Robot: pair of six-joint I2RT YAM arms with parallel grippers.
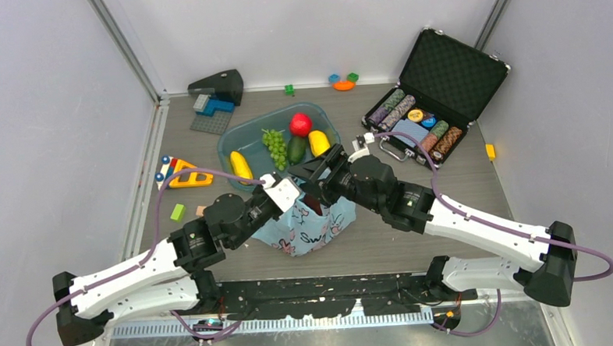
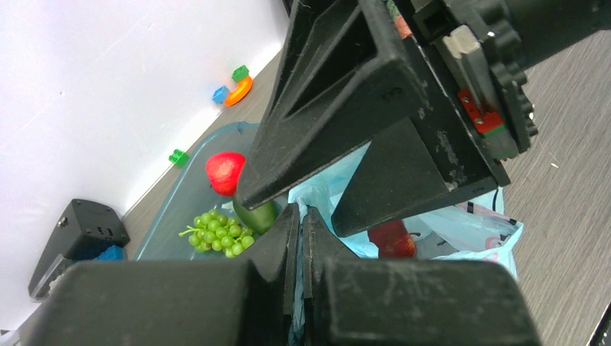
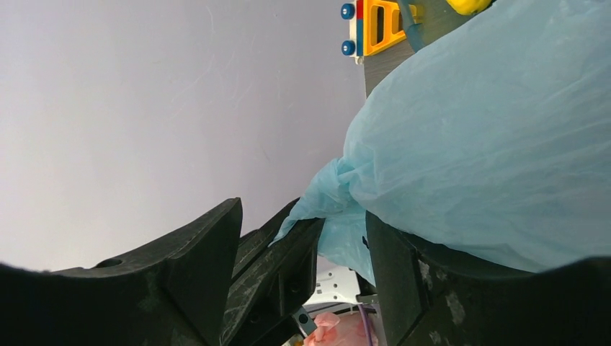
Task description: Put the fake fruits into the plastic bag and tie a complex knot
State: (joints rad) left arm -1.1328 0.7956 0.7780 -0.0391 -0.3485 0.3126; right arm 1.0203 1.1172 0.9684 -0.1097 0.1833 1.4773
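The light-blue plastic bag (image 1: pixel 312 229) stands on the table between both arms. My left gripper (image 2: pixel 300 216) is shut on a gathered strip of the bag's rim (image 2: pixel 317 193). My right gripper (image 3: pixel 302 213) is open and straddles that strip and the left fingers from above. Its one finger (image 3: pixel 389 267) touches the bag plastic (image 3: pixel 490 144). A dark red fruit (image 2: pixel 391 239) lies inside the bag. In the clear tub (image 1: pixel 239 137) lie a red apple (image 1: pixel 300 124), green grapes (image 1: pixel 274 145), a dark green fruit (image 1: pixel 297 148) and two yellow fruits (image 1: pixel 318 143). A knot is not in view.
An open black case of poker chips (image 1: pixel 433 97) sits at the back right. Small toy blocks (image 1: pixel 344 82) lie by the back wall. A yellow-orange toy (image 1: pixel 182 174) and a green block (image 1: pixel 178 211) lie at the left. A black device (image 1: pixel 220 87) stands at the back left.
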